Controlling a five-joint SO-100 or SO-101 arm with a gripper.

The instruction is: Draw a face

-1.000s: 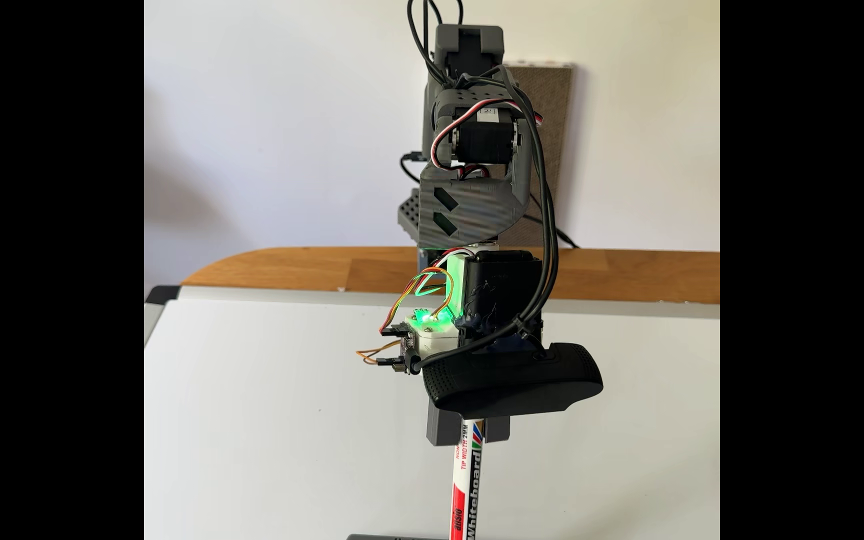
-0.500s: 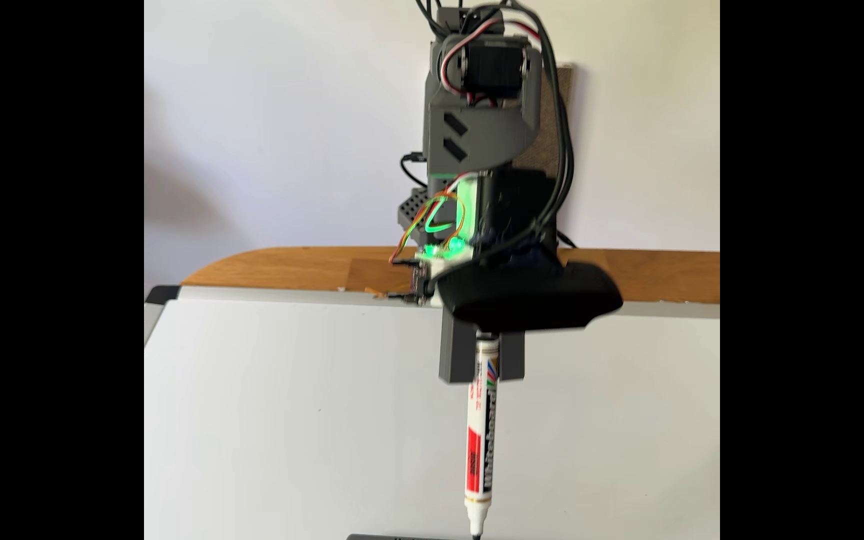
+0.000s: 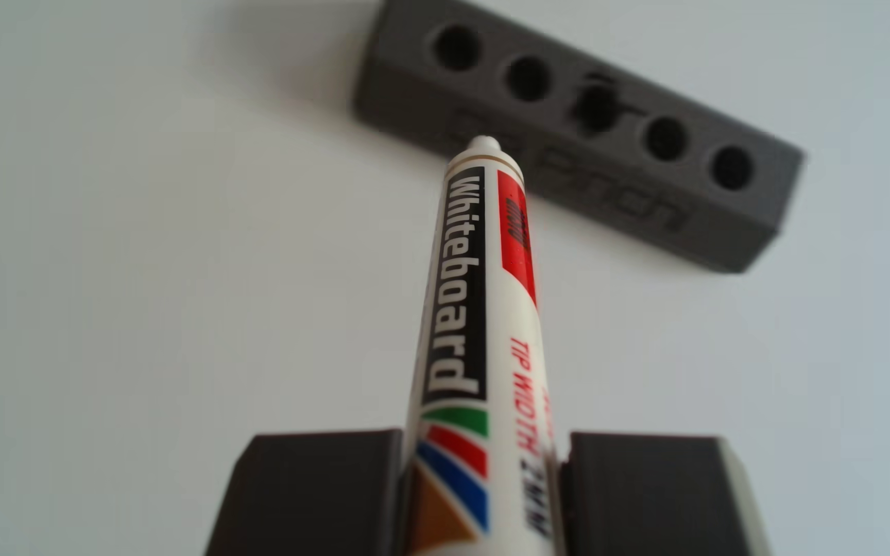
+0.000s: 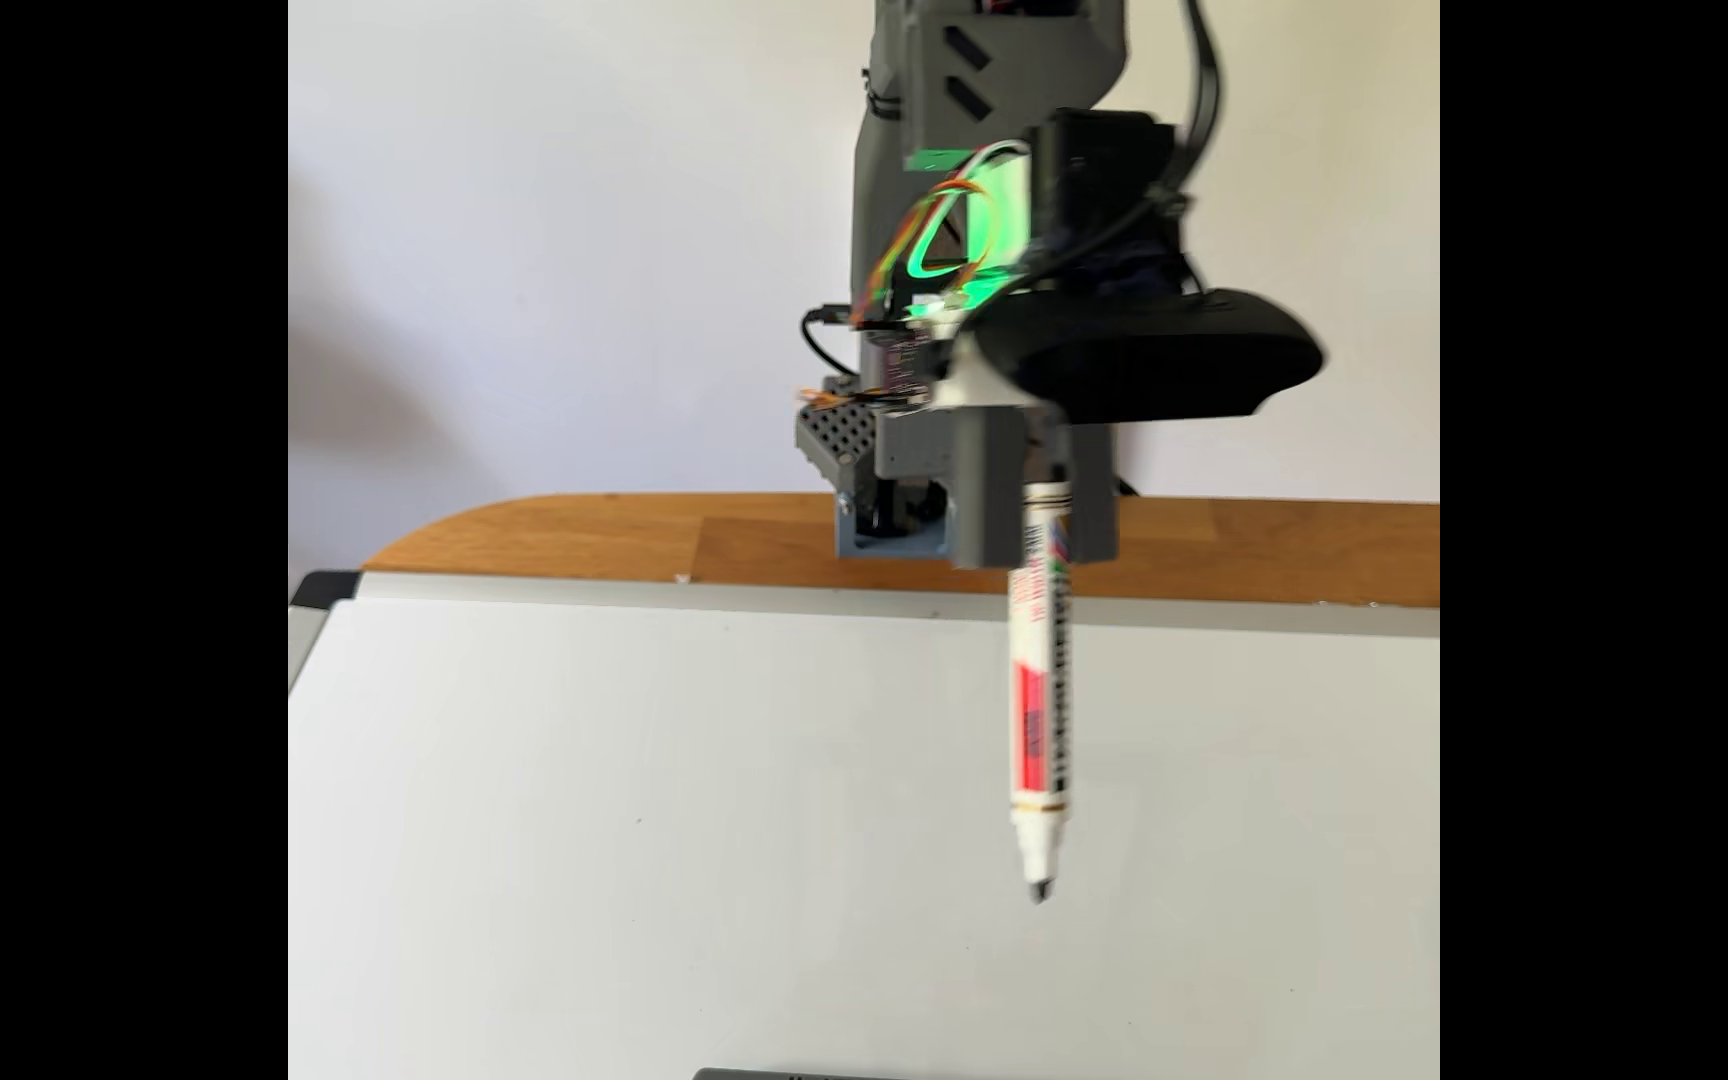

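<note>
Barely begun, judging from the board. No ink visible anywhere on the whiteboard [image 4: 631, 831] in the fixed view: no stroke of the face, no outline, nothing but a tiny speck left of the marker [image 4: 1042, 675], too small to name.

Pincer [image 4: 1036, 519] clamped on the marker's upper barrel, grey blocks pressing it from both sides; same grip seen close in the other view, pincer [image 3: 485, 497] shut around the striped end of the marker [image 3: 464, 299]. Marker hanging nearly upright, cap off, dark tip pointing down and held clear above the whiteboard, not touching it. Slight blur on arm and marker in the fixed view.

Grey block [image 3: 582, 128] with a row of five round holes lying on the whiteboard beyond the marker's tip in the other view, dark smudges around its middle hole, engraved lettering on its near side too blurred to read. A thin dark sliver at the bottom edge of the fixed view, below the marker, probably the same block [image 4: 798, 1073].

Done so far, by the look of it: marker in hand, uncapped, lifted free of the block. Left: everything that counts. Tip to be brought down onto the whiteboard, then outline, eyes and mouth drawn. Wooden table [image 4: 631, 540] beyond the whiteboard's far rim, the arm's base standing on it.
</note>
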